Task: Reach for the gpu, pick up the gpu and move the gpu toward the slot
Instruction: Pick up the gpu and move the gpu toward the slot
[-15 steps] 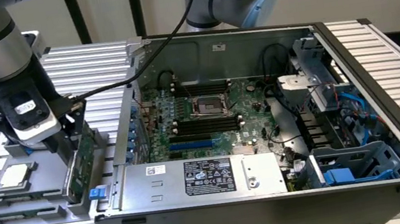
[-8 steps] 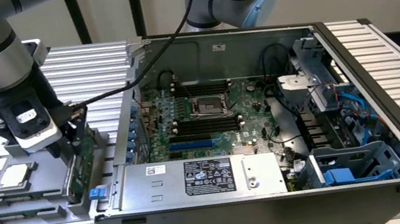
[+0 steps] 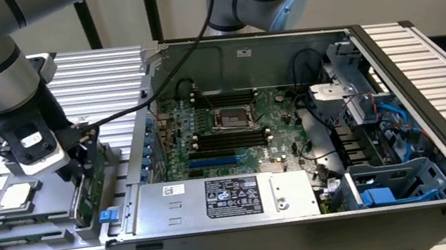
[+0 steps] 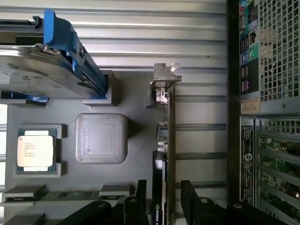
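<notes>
The gripper (image 4: 164, 190) is open and holds nothing, one finger each side of the gpu (image 4: 165, 136), standing on edge in the gray holder (image 4: 136, 154). A crooked squeeze could make the card slip

gpu (image 4: 170, 140) — one end off-frame

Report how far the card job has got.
Done: the reach. The claw straddles the graphics card, with a finger on each side. In hand: the grip, with jaws open and gaps showing. Left: the card stands in its grey holder, not lifted, outside the computer case.
</notes>
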Robot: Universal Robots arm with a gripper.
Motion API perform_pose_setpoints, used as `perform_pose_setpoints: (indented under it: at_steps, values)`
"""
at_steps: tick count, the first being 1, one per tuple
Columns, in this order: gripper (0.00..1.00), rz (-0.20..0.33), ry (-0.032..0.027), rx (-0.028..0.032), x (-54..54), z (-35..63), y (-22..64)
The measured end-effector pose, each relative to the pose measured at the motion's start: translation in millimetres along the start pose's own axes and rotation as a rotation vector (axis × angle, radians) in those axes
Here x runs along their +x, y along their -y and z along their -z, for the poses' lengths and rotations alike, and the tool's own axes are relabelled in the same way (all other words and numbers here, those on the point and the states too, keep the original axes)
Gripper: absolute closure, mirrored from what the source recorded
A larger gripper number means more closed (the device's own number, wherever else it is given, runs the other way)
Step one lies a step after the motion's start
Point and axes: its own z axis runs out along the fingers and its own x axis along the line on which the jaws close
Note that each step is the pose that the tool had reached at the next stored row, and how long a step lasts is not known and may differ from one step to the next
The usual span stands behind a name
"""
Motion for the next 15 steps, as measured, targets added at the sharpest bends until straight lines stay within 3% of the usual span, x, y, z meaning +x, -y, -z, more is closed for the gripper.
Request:
perform_pose_setpoints:
  at_steps: [6, 15]
  values:
    - [0.58, -0.004, 0.0083, 0.0001, 2.0, -7.2, -0.1]
    - [0.58, -0.004, 0.0153, 0.0041, 4.9, -11.7, -3.3]
